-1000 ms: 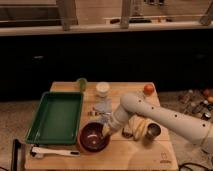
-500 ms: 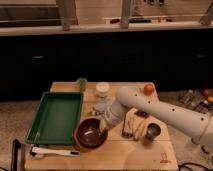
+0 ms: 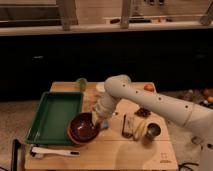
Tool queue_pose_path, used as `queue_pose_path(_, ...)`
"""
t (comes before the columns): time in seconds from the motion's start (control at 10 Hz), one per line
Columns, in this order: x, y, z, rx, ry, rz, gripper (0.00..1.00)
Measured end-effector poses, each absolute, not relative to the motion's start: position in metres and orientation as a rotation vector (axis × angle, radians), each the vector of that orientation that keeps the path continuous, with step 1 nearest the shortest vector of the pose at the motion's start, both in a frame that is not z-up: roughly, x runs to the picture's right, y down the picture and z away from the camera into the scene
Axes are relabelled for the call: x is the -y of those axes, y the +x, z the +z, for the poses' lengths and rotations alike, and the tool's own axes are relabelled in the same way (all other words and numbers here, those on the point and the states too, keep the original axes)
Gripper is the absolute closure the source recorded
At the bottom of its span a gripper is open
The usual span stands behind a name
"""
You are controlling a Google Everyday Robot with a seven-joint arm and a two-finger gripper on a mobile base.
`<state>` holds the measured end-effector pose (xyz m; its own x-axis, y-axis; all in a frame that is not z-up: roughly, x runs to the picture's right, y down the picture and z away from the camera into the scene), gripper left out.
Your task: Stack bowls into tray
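The claw [image 3: 98,121] is found at the right-hand rim of the bowl [image 3: 82,128], at the end of the white arm [image 3: 150,102] that reaches in from the right. Its fingers are pressed together, and they appear to be pinching the bowl's rim; the contact point itself is partly hidden by the wrist, so the grip is judged rather than plainly seen.

The bowl is located at the lower right corner of the tray [image 3: 52,116], overlapping the tray's rim — partly over the tray and partly over the wooden surface [image 3: 115,150]. It seems tilted slightly, with the claw's side higher. Whether a second bowl sits beneath it cannot be told.

Handling assessment: the bowl is wide, shallow and glossy, so it is judged stiff, fairly light, and slippery at the rim. A pinch across the rim wall is the only practical hold, since the body is far too broad for the claw. A one-sided hold of this kind is expected to let the bowl droop or swing — slow travel is advised.

Also noted on the surface: a metal cup [image 3: 153,131] at the right, a white utensil [image 3: 52,152] below the tray, and a green cup [image 3: 81,83] behind it.
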<state>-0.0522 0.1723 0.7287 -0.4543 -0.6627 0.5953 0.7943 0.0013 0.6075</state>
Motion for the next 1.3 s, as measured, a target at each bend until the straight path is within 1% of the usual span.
queue_pose_path(0.5,-0.141,-0.098,0.745,1.165,-0.146,-1.739,1.0)
queue_pose_path(0.7,-0.132,-0.134,0.758,1.166,-0.123,-1.749,1.0)
queue_pose_path(1.1,-0.13,-0.172,0.784,1.169,-0.086,-1.751,1.0)
queue_pose_path(1.3,-0.13,-0.179,0.792,1.17,-0.059,-1.744,1.0)
